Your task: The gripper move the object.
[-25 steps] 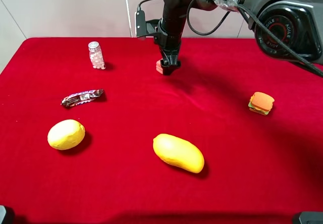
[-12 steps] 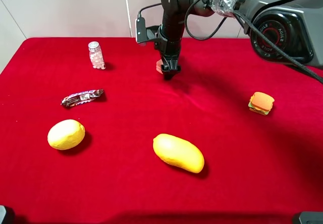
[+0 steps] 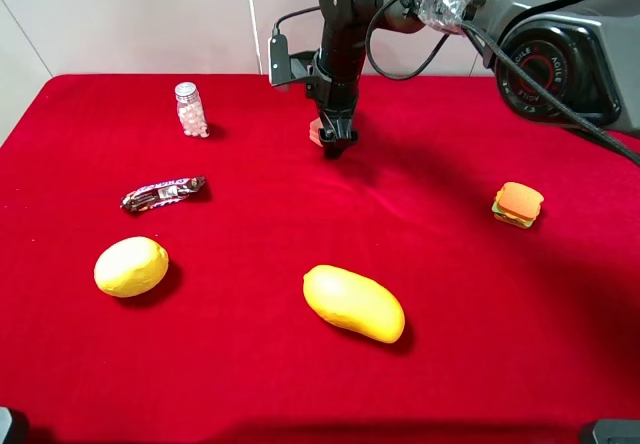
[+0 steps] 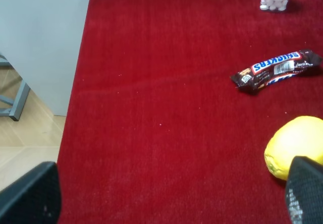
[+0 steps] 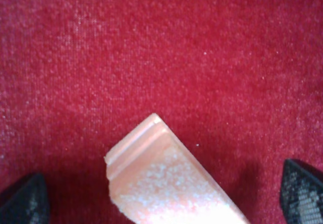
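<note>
The object (image 3: 316,132), a small pale pink block with layered edges, lies on the red cloth at the back middle of the table. My right gripper (image 3: 336,144) has reached across from the right and points down right at it. In the right wrist view the object (image 5: 166,183) lies between the two black fingertips (image 5: 22,199), which stand wide apart and open, touching neither side. My left gripper (image 4: 169,193) is open over the table's left edge with nothing between its fingers.
A mango (image 3: 354,303) lies at the front middle and a yellow lemon (image 3: 131,266) at the front left. A Snickers bar (image 3: 163,193) and a small bottle of white pellets (image 3: 189,110) are on the left. A toy sandwich (image 3: 518,205) sits at the right.
A second ago the right arm shifted slightly and its gripper sank a little lower at the pink block. Since half a second ago nothing has moved.
</note>
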Robot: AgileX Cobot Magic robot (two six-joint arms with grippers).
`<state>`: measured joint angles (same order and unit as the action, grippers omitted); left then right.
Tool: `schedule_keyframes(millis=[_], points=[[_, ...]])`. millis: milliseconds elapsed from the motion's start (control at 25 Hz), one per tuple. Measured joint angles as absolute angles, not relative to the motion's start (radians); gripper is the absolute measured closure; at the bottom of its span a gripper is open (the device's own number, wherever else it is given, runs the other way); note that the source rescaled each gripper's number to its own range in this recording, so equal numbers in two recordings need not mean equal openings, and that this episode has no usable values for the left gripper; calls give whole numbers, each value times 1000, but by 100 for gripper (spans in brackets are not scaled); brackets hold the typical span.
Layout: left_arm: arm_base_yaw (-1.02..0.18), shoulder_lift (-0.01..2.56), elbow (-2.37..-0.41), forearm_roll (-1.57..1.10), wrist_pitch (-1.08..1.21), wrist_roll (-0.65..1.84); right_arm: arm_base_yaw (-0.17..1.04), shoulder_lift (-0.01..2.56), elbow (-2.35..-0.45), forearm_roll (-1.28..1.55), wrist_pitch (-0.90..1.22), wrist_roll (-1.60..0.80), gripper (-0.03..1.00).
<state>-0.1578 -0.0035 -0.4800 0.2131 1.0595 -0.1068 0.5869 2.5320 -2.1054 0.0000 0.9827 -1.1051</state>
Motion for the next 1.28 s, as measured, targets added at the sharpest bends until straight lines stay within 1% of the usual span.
schedule_keyframes(millis=[80, 160, 240, 440, 680, 720, 760, 920, 1040, 1280], points=[[-158, -4, -480, 213, 1059, -107, 587, 2532, -2105, 0, 983, -1105, -2], [-158, -4, -480, 213, 1059, -107, 587, 2532, -2105, 0, 983, -1105, 7], [-158, -4, -480, 213, 1059, -107, 587, 2532, -2105, 0, 983, -1105, 19], [-158, -4, -480, 213, 1059, -107, 587, 2532, -2105, 0, 981, -1105, 44], [-158, -4, -480, 213, 1059, -107, 587, 2532, -2105, 0, 983, -1105, 82], [-158, -4, -480, 213, 1059, -107, 587, 2532, -2105, 5, 983, -1105, 86], [-158, -4, -480, 213, 1059, -107, 587, 2532, -2105, 5, 983, -1105, 88], [-158, -4, -480, 213, 1059, -107, 587, 2532, -2105, 5, 983, -1105, 88], [-158, -4, -480, 213, 1059, -107, 587, 2532, -2105, 5, 983, -1105, 91], [-158, -4, -480, 213, 1059, -107, 587, 2532, -2105, 5, 983, -1105, 91]])
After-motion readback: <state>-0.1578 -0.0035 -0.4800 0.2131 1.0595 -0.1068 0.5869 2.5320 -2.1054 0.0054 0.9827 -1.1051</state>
